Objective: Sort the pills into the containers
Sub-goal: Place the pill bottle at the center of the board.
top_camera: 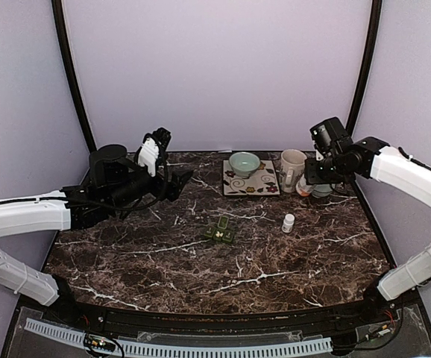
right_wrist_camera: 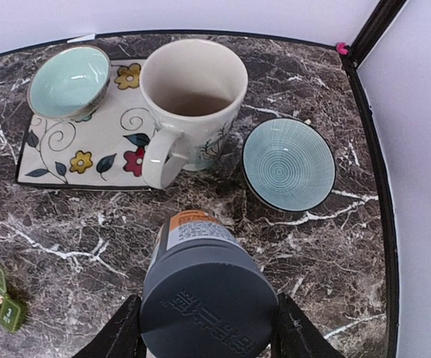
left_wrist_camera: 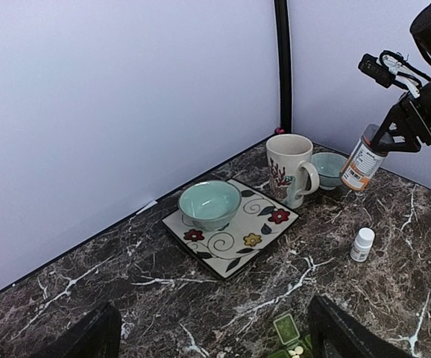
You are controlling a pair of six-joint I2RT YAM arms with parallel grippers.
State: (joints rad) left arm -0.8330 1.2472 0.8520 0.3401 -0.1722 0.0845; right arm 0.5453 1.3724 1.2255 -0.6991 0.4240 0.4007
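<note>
Pills [left_wrist_camera: 296,350], pale specks in green box [left_wrist_camera: 285,328]

Marble table [top_camera: 275,253] w/ floral tray [top_camera: 265,183], blue bowl [right_wrist_camera: 288,164], pill box [top_camera: 220,232], white bottle [top_camera: 288,222].

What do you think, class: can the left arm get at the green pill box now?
Probably yes. The left gripper is open and empty, the pill box lies close ahead of it, and only bare table shows between them.
</note>
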